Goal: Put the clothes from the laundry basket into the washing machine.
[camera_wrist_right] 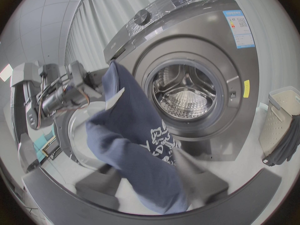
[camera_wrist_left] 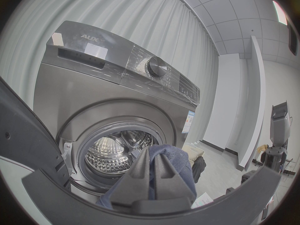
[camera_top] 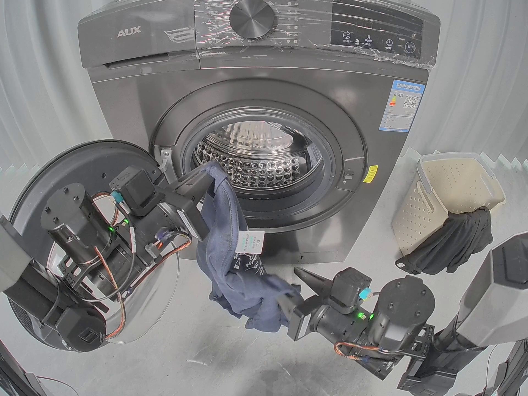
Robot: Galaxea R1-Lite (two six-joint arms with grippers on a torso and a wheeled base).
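Observation:
A navy blue garment [camera_top: 231,259] with a white tag hangs in front of the washing machine's open drum [camera_top: 258,149]. My left gripper [camera_top: 204,181] is shut on the garment's top edge, just at the lower left of the drum opening; its closed fingers [camera_wrist_left: 142,175] pinch the cloth [camera_wrist_left: 175,160]. The garment's lower end drapes across my right gripper [camera_top: 290,291], which is low in front of the machine. That gripper [camera_wrist_right: 140,164] stands open, the cloth [camera_wrist_right: 140,147] lying between its spread fingers [camera_wrist_right: 200,175].
The round machine door [camera_top: 55,163] is swung open to the left, behind my left arm. A cream laundry basket [camera_top: 456,185] stands on the floor at the right, with a dark garment [camera_top: 451,243] hanging over its front edge.

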